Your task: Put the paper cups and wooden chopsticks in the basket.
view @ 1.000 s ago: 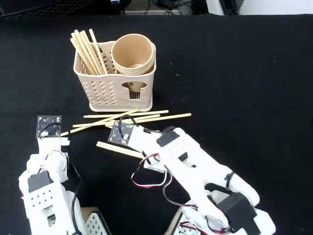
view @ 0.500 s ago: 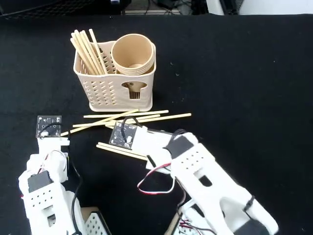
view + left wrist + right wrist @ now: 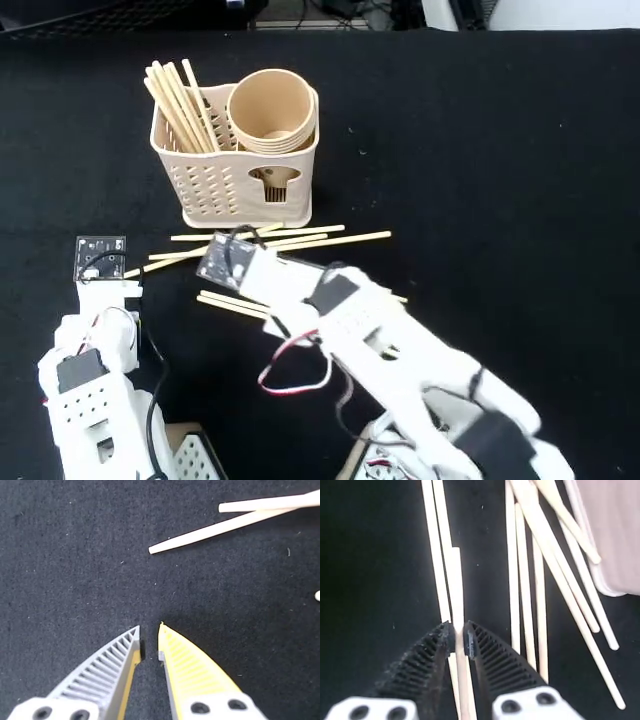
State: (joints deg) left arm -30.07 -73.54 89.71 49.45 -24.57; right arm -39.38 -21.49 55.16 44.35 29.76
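Over the last second the right arm has been swung toward the left side of the black cloth-covered table (image 3: 500, 150). Its wrist has been brought over the near pair of loose pale wooden chopsticks (image 3: 232, 303), which lies just beside the larger scatter of chopsticks (image 3: 310, 238) in front of the beige perforated plastic basket (image 3: 215, 185). The pair itself is seen to have shifted only slightly. From this it is judged that a pick-up is under way, not a carry: nothing has been lifted toward the basket yet.

The right gripper (image 3: 457, 632) is pressed together on a single chopstick (image 3: 456, 590), which is pinched near one end between the dark ribbed jaws, while a neighbouring stick is touched alongside. The left gripper (image 3: 150, 627) is held low over bare cloth, its jaws all but closed and empty, with two chopstick ends (image 3: 200, 532) lying apart from it.

The stacked tan paper cups (image 3: 272, 108) are already seated in the basket, with a bundle of chopsticks (image 3: 180, 100) upright beside them. Several sticks on the table remain to be collected.
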